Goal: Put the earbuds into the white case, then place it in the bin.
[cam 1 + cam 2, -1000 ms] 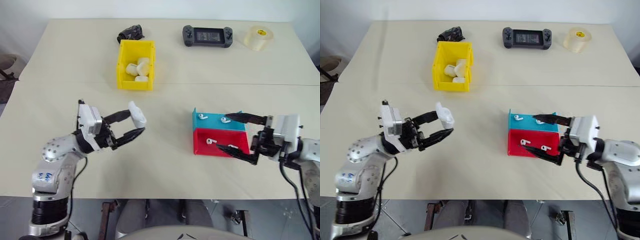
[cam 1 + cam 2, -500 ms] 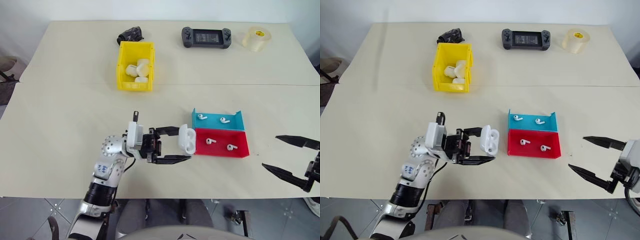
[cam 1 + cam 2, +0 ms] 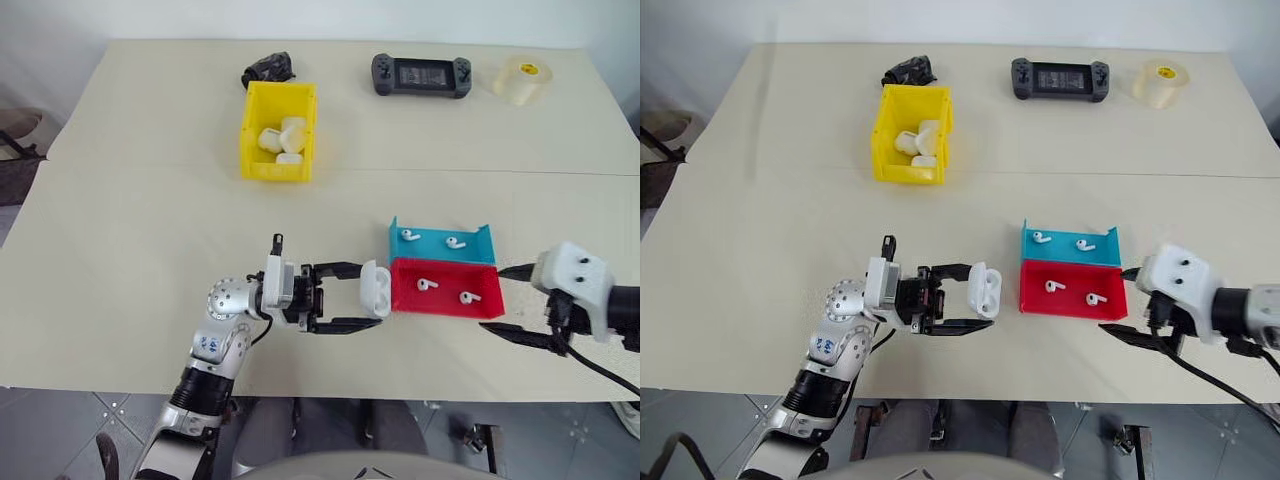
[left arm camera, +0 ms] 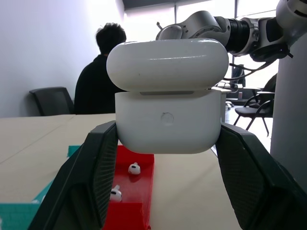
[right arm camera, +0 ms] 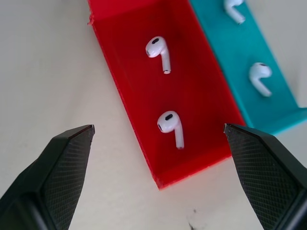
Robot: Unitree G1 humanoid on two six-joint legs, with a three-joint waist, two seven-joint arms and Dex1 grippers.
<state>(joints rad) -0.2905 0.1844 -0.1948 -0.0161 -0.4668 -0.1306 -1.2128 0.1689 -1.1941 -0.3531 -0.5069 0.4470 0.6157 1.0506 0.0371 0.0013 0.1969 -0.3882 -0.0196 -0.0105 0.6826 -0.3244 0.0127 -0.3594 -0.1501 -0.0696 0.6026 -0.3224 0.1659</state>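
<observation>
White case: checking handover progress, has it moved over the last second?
Yes. The white case, held in the left tool, moved right across the table, now beside the red tray.

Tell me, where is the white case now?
The left gripper holds the white case above the table, just left of the red tray.

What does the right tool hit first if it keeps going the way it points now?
Probably the red tray: the open right tool is aimed at its near end, framing one earbud lying there. Depth is unclear, so the tabletop just short of it is possible.
</observation>
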